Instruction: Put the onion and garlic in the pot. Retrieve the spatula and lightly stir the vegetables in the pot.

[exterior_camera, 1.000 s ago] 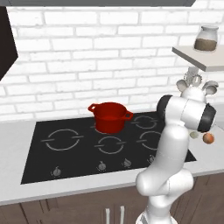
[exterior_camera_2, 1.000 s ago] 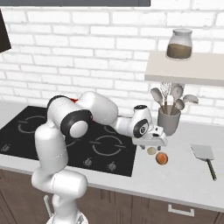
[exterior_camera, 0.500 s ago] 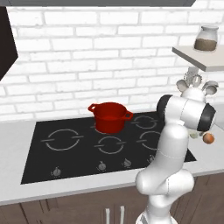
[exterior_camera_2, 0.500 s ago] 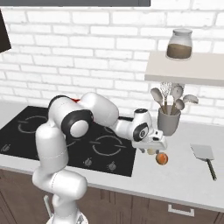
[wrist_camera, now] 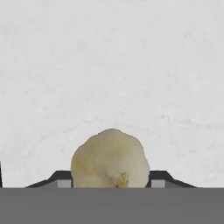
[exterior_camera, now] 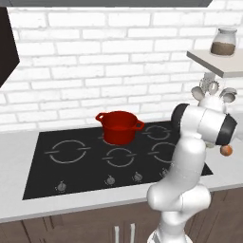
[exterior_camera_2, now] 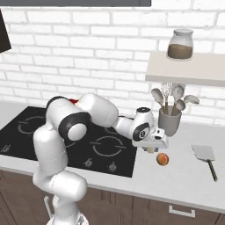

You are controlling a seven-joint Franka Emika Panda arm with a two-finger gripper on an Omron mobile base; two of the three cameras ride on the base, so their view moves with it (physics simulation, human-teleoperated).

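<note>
One pale garlic bulb (wrist_camera: 110, 158) sits pinched between the gripper's (exterior_camera_2: 151, 148) dark fingertips, lifted above the grey counter (exterior_camera_2: 189, 178). Just beside it on the counter rests an orange-brown onion (exterior_camera_2: 162, 159). Farther right lies the spatula (exterior_camera_2: 205, 155). On the black cooktop (exterior_camera: 71, 171) stands the red pot (exterior_camera: 119, 126).

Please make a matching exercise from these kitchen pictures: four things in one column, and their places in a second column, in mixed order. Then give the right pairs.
Things:
1. glossy red pot
2. small round orange-tan onion
3. pale cream garlic bulb
4. flat grey spatula

Places:
A. between the gripper's fingers
B. on the black cooktop
C. on the counter, far right
D. on the counter beside the gripper

Pairs: 1-B, 2-D, 3-A, 4-C
</note>
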